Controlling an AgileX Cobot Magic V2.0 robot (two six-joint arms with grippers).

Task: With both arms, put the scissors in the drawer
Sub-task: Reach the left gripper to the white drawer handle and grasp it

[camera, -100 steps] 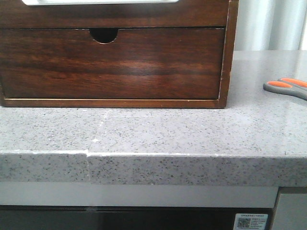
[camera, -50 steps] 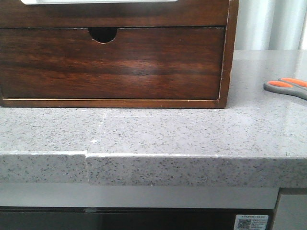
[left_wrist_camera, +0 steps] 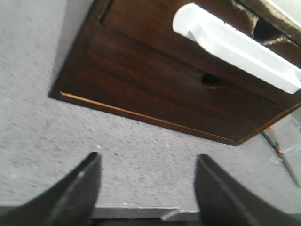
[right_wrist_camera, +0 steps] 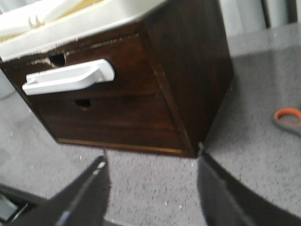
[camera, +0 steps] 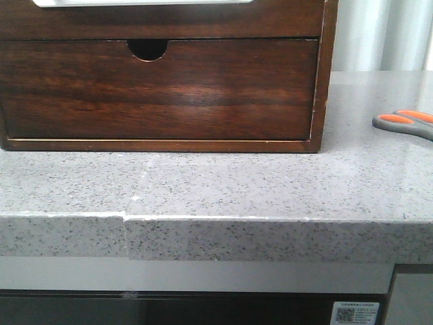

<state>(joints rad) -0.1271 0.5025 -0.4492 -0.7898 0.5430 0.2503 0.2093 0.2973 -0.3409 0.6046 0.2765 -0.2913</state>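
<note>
The scissors (camera: 404, 122), with grey handles lined in orange, lie flat on the grey stone counter, right of the wooden cabinet. They also show in the right wrist view (right_wrist_camera: 288, 119) and faintly in the left wrist view (left_wrist_camera: 281, 155). The drawer (camera: 169, 20) is the cabinet's upper one, shut, with white along its top; it shows in the left wrist view (left_wrist_camera: 150, 33) and right wrist view (right_wrist_camera: 129, 61). My left gripper (left_wrist_camera: 146, 157) is open and empty above the counter's front edge, facing the cabinet. My right gripper (right_wrist_camera: 150, 157) is open and empty near the cabinet's right front corner. Neither gripper shows in the front view.
The lower drawer (camera: 155, 91), with a small half-round notch, is shut. The wooden cabinet (right_wrist_camera: 197, 70) stands at the back left of the grey speckled counter (camera: 223, 183). The counter's front edge (camera: 223, 237) has a seam at the left.
</note>
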